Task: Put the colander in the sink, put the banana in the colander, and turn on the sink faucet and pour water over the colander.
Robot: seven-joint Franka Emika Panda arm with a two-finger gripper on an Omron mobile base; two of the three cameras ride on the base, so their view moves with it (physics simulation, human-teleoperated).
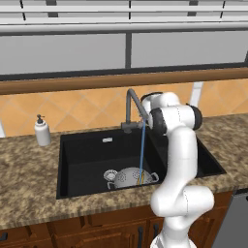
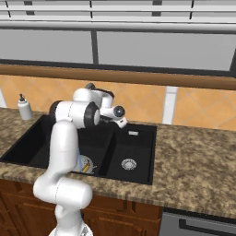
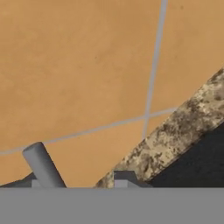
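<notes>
orange tile wall (image 3: 78,65) | granite counter (image 3: 175,135) | black sink (image 3: 201,162) btm-right

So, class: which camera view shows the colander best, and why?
The left base view: the colander sits whole in the sink, the water falling into it. In the right base view the arm hides about the left half of it.

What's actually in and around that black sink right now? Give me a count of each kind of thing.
Colander: 1
Banana: 1, a sliver of yellow in the colander
Sink faucet: 1
Water: 1 stream, falling into the colander
Round silver drains: 2
Soap dispenser: 1
Total: 7
</notes>
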